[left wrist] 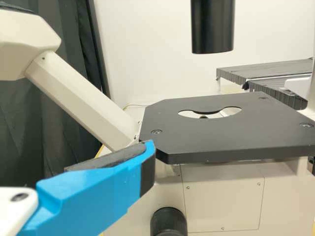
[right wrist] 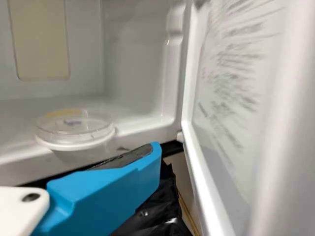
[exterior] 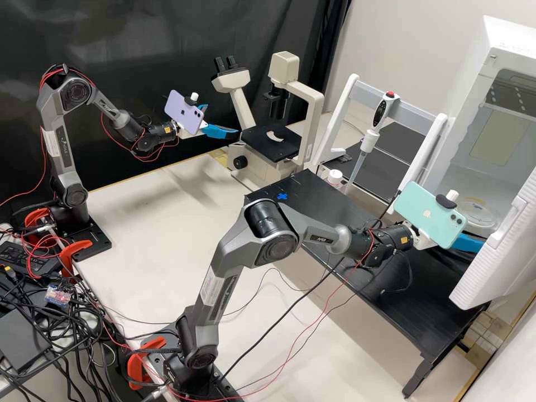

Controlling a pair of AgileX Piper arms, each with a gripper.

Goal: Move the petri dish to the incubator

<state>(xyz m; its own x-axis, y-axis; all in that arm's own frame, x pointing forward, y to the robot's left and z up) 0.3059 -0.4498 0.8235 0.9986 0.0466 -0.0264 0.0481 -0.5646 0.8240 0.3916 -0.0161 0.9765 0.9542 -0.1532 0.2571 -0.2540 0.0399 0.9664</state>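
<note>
Petri dish [right wrist: 74, 129] is sitting inside the incubator [exterior: 505, 33], near the front edge of the chamber, clear and round, with a yellow mark and a bluish one showing. Incubator's door [exterior: 494, 262] is hanging open. Right claw [exterior: 468, 243] is hovering just outside the incubator's opening, between chamber and door; its bare pad is facing free space, so it is probably standing wide, though the phone [exterior: 427, 215] is hiding part of it in the high view. It is not touching the dish. Left claw [exterior: 222, 121] is hanging well apart from the incubator, beside the microscope [exterior: 273, 142], fingers standing wide, holding nothing. Black platform [exterior: 391, 296] is standing on the worktop [exterior: 178, 223] and reaching up to the incubator's front, right arm stretching over it. Pipette [exterior: 371, 139] is hanging upright on a white frame [exterior: 349, 100] near the incubator; white-capped bottle [exterior: 334, 177] is standing farther from the incubator than the pipette. Another phone [exterior: 184, 111] is riding on the left arm, also well apart from the incubator.
</note>
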